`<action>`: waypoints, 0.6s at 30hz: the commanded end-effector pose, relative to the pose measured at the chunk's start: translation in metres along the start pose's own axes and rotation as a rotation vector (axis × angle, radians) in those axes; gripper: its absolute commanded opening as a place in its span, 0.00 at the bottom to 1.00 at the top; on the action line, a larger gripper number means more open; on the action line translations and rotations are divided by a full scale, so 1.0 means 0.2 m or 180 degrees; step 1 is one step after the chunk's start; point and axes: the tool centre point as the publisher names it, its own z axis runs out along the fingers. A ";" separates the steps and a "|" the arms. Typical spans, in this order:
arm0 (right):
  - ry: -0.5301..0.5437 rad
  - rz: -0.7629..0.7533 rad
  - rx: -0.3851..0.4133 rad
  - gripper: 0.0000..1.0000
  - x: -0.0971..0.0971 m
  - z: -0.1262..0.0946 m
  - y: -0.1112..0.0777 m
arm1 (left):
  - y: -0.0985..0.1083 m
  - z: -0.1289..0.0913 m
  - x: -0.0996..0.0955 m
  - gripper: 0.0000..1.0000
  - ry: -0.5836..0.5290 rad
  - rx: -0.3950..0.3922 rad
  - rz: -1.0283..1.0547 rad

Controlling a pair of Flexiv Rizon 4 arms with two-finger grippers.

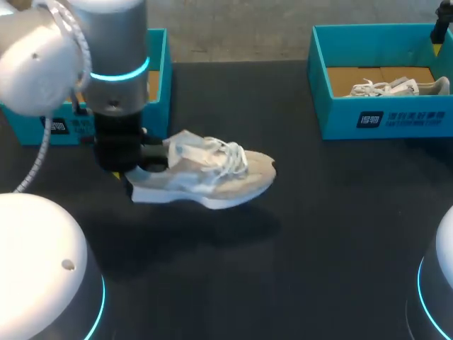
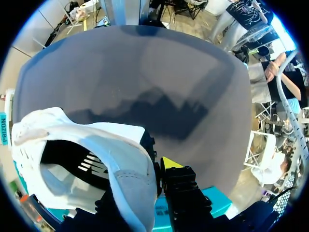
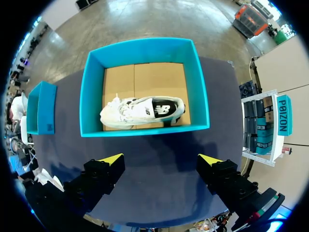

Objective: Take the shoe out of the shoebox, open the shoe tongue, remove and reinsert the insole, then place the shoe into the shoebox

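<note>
A white and beige shoe (image 1: 212, 173) hangs a little above the black table, toe toward the right, its shadow under it. My left gripper (image 2: 147, 181) is shut on the shoe's heel wall (image 2: 128, 169), with one yellow fingertip (image 2: 169, 163) showing outside the heel. The shoe's dark inside (image 2: 72, 159) faces the left wrist camera. My right gripper (image 3: 161, 159) stands open, high over the near side of the blue shoebox (image 3: 145, 128), with nothing between its fingers. A second white shoe (image 3: 142, 111) lies inside that shoebox (image 1: 382, 117).
Another blue box (image 1: 159, 78) stands at the back left, behind my left arm, and shows as a blue box (image 3: 41, 108) in the right wrist view. Bare black table (image 1: 318, 212) spreads in front of the held shoe.
</note>
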 end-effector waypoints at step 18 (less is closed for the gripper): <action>-0.0004 0.0005 -0.0003 1.00 0.00 0.00 0.00 | -0.22 0.29 -0.28 0.00 0.0113 0.0067 -0.0108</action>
